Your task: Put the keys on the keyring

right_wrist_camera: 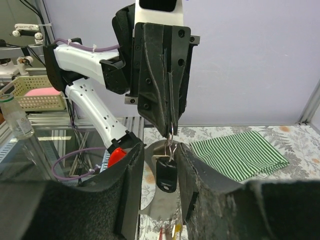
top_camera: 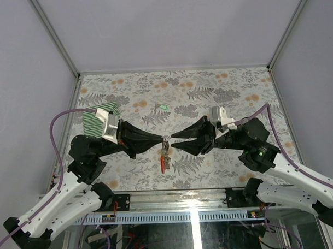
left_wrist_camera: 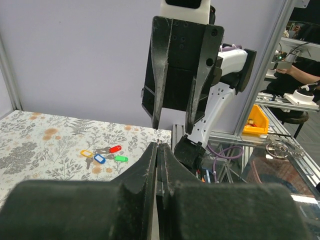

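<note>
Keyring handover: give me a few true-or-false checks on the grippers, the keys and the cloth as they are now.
1. The left gripper is shut on the keyring. True.
2. The right gripper is clamped shut. False: its fingers stand apart, either side of what hangs from the left gripper's tips.
3. Keys with coloured heads lie loose on the table. True.
4. The green striped cloth lies beside the right arm. False: it lies on the left arm's side.
</note>
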{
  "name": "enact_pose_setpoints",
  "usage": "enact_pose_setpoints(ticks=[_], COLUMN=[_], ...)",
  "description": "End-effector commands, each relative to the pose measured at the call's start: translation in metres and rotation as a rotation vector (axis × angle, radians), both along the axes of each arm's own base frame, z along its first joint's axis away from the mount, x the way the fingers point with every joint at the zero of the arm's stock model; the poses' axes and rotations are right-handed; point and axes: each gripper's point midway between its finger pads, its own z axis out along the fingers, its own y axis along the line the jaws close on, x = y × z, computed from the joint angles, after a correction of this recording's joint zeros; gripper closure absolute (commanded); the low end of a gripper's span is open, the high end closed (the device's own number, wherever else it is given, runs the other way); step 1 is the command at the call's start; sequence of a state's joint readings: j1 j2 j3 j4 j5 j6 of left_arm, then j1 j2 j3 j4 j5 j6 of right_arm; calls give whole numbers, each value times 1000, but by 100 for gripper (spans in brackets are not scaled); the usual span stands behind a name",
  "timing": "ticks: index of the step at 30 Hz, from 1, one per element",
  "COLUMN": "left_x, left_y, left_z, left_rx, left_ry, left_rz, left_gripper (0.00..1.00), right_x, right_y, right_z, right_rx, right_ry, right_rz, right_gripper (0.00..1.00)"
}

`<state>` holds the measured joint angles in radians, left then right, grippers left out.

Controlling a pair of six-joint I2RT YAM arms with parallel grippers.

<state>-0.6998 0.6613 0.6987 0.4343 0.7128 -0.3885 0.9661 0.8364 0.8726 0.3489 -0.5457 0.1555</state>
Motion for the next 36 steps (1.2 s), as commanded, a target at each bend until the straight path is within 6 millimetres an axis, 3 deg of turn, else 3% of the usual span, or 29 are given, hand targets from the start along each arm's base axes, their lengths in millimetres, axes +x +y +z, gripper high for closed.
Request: enact_pose_setpoints(ticks=[1,27,36], left_x=[-14,-24,-23], left_y=[6,6,5], left_z=[32,41,39], left_rx=[-72,-91,-84], left_ry=[-98,-123,-119], left_rz=[-35,-77,-77], left_gripper=[100,100,100], right_x=[-8,-3,-5], right_y=[6,22,25], right_z=[18,0,4], right_rx=[62,32,49], right_ry=[-24,6,5], right_rz=[63,99,123], right_gripper=[61,68,71])
